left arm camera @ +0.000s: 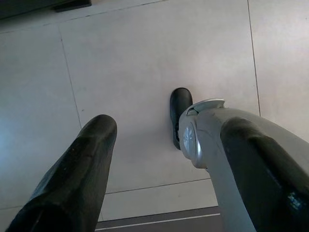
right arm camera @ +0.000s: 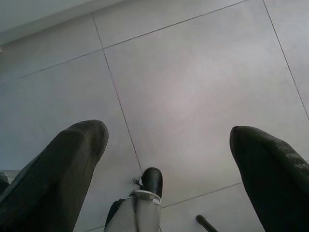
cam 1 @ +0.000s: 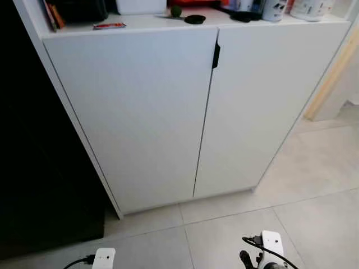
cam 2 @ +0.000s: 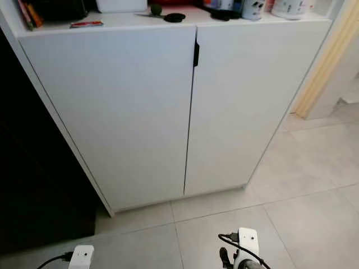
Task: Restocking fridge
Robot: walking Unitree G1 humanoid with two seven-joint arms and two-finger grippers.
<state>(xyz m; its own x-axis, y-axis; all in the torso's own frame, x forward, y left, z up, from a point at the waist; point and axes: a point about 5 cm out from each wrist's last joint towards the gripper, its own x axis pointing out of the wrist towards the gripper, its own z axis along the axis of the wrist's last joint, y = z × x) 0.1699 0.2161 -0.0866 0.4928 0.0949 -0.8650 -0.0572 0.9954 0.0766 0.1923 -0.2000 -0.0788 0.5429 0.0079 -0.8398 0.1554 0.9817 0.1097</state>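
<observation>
A white two-door cabinet [cam 1: 168, 112], closed, stands ahead, its short black vertical handle [cam 1: 215, 55] high at the door seam, far above both hanging grippers, left [left arm camera: 159, 159] and right [right arm camera: 166, 159], fingers spread open and empty, the right arm nearer.

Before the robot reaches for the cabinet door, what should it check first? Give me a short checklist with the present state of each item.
1. Both white cabinet doors shut: ok, they sit flush with a thin seam between them.
2. Black handle in view and free: ok, it sits at the top of the seam with nothing over it.
3. Left pincer open and holding nothing: ok, it hangs over the tiled floor.
4. Right pincer open and holding nothing: ok, it also hangs low over the floor.
5. Floor in front of the doors free of things: ok.
6. Whether this cabinet hides the fridge: cannot tell.
</observation>
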